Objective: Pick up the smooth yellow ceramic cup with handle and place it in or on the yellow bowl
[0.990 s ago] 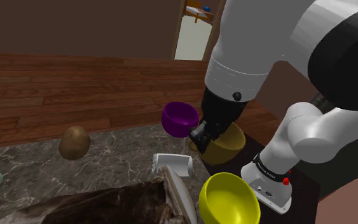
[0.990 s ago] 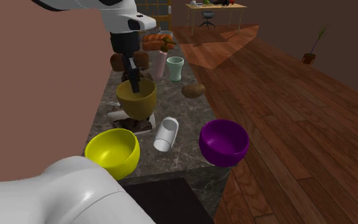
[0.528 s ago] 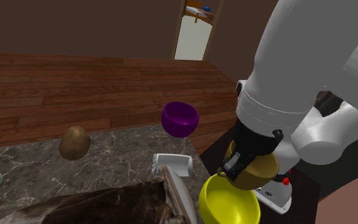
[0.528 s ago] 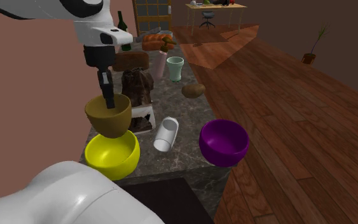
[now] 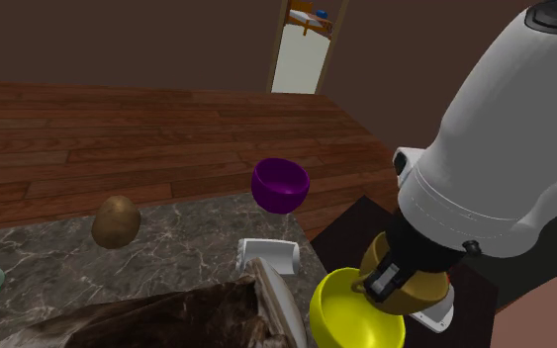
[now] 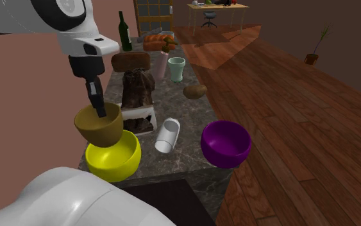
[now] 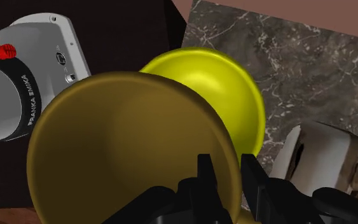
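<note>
- The claw [image 7: 229, 172] is clamped on the cup's wall. One black finger is inside the mouth and the other outside, so the grip is a thin pinch on the rim at one side.
- The cup [image 7: 120, 146] is mustard-yellow, wide-mouthed and smooth-skinned. It hangs in the air from that pinch, tipped so the wrist view looks into its hollow. A small handle can be made out on its side, by the fingers.
- My judgement is that it is stiff and will not give under the fingers. With a glazed look like this it is probably slick, so an off-centre rim hold could let it pivot or creep downward. If it is ceramic it would also chip on a hard knock. The rim wall is the workable place to hold it, with the fingers well down past the lip.
- The yellow bowl [image 6: 113, 157] lies just under and beside the cup. In the second exterior view the cup's base overlaps the bowl's rim on the side nearer the arm's base [image 7: 25, 83]. I cannot tell whether they touch.
- The bowl sits near the end of the marbled counter [image 6: 185, 115], so a gentle, centred release looks wiser than a drop.
- Farther off are a white cup [image 6: 167, 135] on its side and a purple bowl [image 6: 226, 142], both apart from the yellow bowl.
</note>
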`<control>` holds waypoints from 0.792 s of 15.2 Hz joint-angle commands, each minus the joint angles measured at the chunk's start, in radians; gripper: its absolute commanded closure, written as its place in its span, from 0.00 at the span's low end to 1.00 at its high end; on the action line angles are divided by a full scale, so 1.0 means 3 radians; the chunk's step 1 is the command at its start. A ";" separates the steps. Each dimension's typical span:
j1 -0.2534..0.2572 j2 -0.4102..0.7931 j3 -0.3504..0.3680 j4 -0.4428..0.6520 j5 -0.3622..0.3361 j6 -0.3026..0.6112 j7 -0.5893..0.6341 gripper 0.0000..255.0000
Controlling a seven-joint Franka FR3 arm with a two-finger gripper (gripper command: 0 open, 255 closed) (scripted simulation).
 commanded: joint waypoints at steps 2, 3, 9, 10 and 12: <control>0.0072 -0.0134 0.0067 -0.0117 0.0028 0.0142 0.0019 1.00; 0.0058 -0.0134 0.0101 -0.0151 0.0054 0.0182 0.0007 1.00; 0.0081 -0.0044 0.0228 -0.0355 0.0139 0.0476 0.0011 1.00; 0.0090 -0.0021 0.0245 -0.0387 0.0148 0.0530 0.0017 1.00; 0.0102 0.0002 0.0255 -0.0414 0.0152 0.0576 0.0025 1.00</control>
